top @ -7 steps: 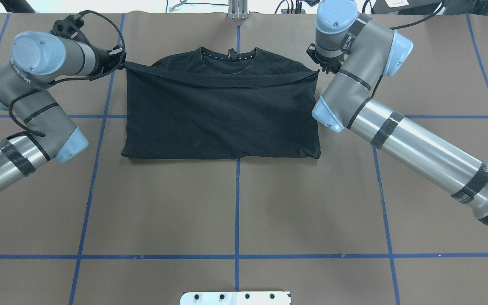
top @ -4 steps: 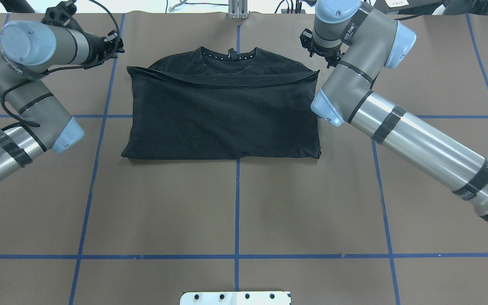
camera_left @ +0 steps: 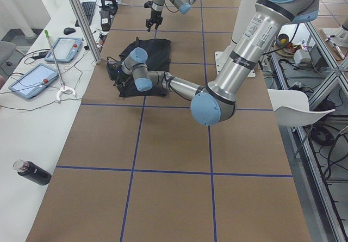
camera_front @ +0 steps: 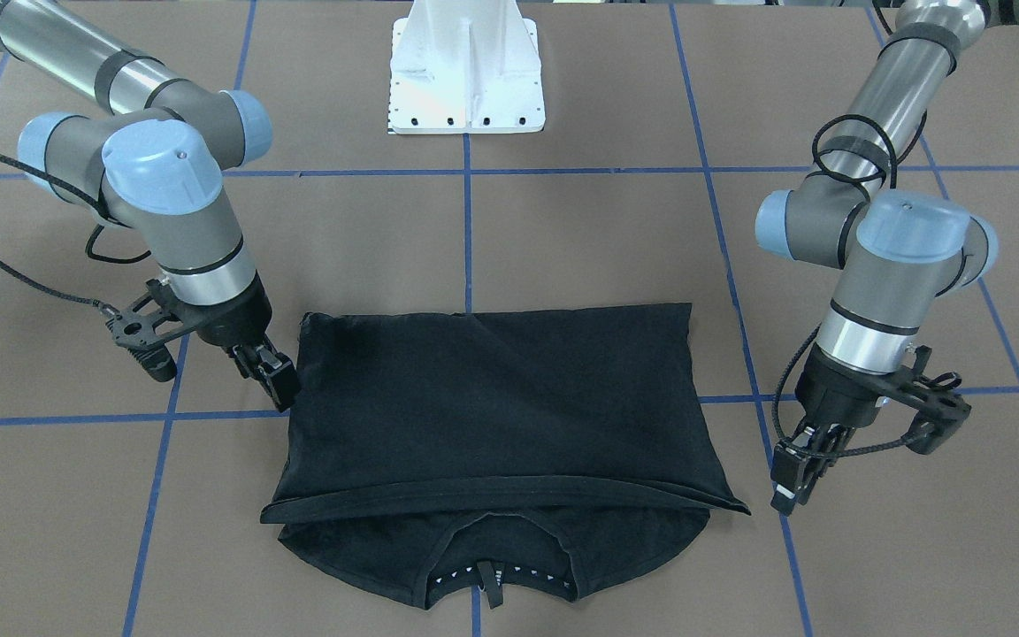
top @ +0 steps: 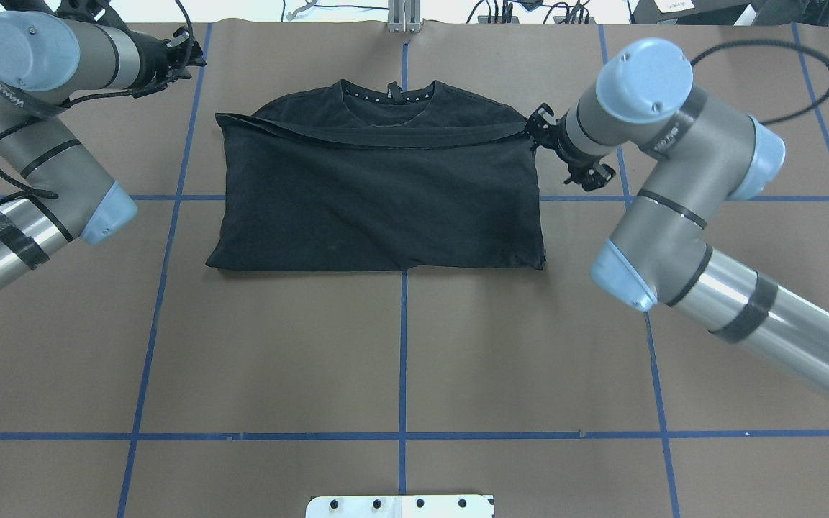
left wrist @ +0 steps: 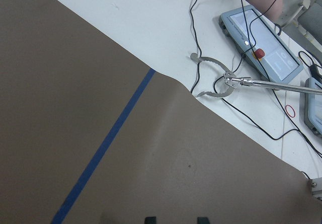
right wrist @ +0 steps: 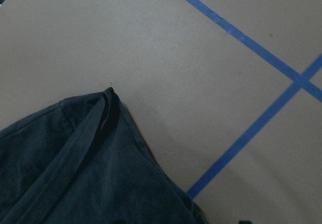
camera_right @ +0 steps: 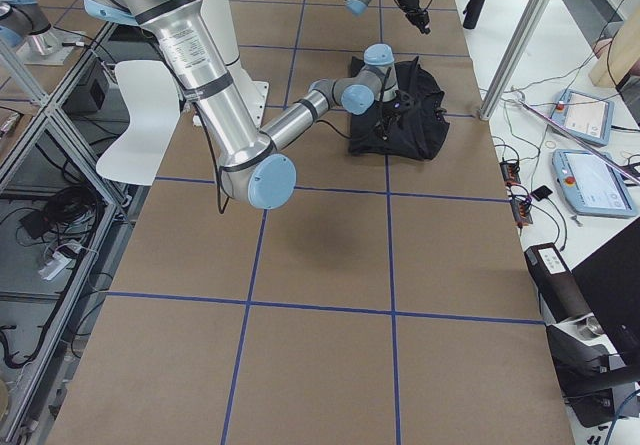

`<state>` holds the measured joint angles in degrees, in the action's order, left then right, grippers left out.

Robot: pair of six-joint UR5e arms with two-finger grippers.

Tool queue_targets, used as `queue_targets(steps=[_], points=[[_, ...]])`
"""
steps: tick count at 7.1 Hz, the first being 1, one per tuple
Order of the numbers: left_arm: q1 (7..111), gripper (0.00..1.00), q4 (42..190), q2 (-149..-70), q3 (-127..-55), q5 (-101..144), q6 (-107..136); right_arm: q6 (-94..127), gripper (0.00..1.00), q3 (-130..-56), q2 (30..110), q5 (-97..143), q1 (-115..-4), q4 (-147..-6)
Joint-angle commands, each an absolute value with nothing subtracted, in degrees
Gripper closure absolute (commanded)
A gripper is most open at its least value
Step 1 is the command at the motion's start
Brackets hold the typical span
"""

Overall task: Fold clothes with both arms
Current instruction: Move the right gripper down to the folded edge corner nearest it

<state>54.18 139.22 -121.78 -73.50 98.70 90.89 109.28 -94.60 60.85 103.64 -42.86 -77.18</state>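
The black T-shirt [top: 378, 194] lies folded across its middle on the brown table, its hem laid up to just below the collar [top: 388, 93]. From across the table the T-shirt [camera_front: 492, 398] shows its collar nearest the camera. My right gripper [camera_front: 278, 385] hangs open beside the shirt's side edge with nothing in it; overhead, the right gripper [top: 533, 135] is at the hem's right corner. The right wrist view looks down on that corner [right wrist: 108, 103]. My left gripper [top: 188, 56] is open and well clear of the shirt, over bare table; its fingertips [left wrist: 150, 219] stand apart.
The white pedestal base [camera_front: 465, 71] stands at the robot's side of the table. Blue tape lines [top: 403, 360] cross the brown cover. Past the far edge, a white bench holds a tablet [left wrist: 261, 48], cables and a metal tool [left wrist: 221, 80]. A black bottle [camera_left: 32, 171] lies there too.
Both grippers let go of the hem corners, which dropped flat. The left gripper drew away toward the far left corner. The right arm swung round and its gripper now sits by the shirt's right edge.
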Motion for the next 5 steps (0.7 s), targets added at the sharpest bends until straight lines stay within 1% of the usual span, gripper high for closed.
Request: queue_targets(steps=[1,2,5], points=[[54.2,0.60,139.3,-121.6,-73.6,98.7,90.8,122.8,0.21,-98.0,67.0,97.2,-36.8,-70.0],[54.2,0.60,140.2,-121.0,-73.6,98.5,90.8,123.5,0.17,-98.0,67.8,94.9,-33.9,-68.3],[54.1,0.60,140.2,-121.2,-74.1,96.8,90.9,123.5,0.16,-99.5,72.1,93.8,-30.7,-68.2]])
